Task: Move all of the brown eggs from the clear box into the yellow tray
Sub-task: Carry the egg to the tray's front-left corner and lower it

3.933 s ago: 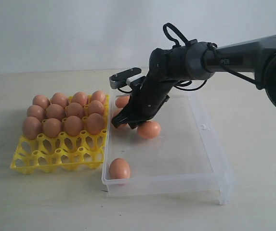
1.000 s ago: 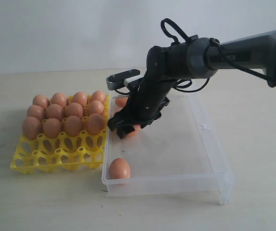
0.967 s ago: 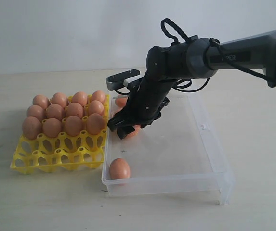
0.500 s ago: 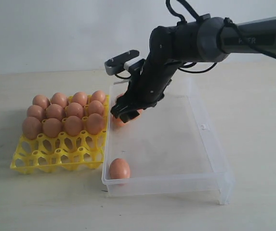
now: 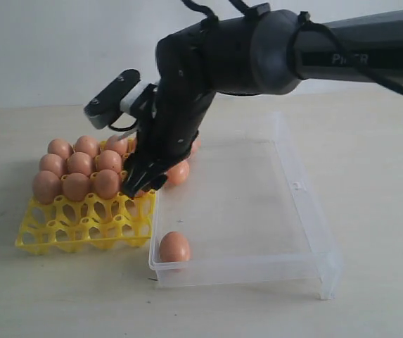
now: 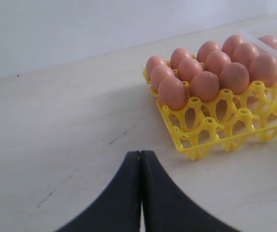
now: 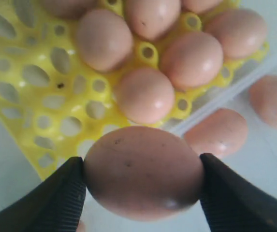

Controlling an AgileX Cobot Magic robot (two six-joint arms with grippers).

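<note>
My right gripper (image 7: 143,175) is shut on a brown egg (image 7: 143,171), one black finger on each side. In the exterior view this gripper (image 5: 140,186) hangs over the right edge of the yellow tray (image 5: 81,227), and the arm hides most of the held egg. Several brown eggs (image 5: 92,165) fill the tray's back rows; its front cups (image 5: 99,211) are open. The clear box (image 5: 314,211) holds three loose eggs: two near the far left corner (image 5: 178,172) and one at the near left corner (image 5: 175,246). My left gripper (image 6: 139,154) is shut and holds nothing, well above the bare table beside the tray (image 6: 215,130).
A pale tabletop (image 5: 370,141) surrounds the tray and box, with a plain white wall behind. The right arm's dark bulk (image 5: 257,49) reaches in from the right above the box's far half. The box's near wall (image 5: 243,267) stands higher than the tray.
My right gripper closed on an egg in the box, lifted it and carried it left to the tray's right edge. The arm swung left and rose.
</note>
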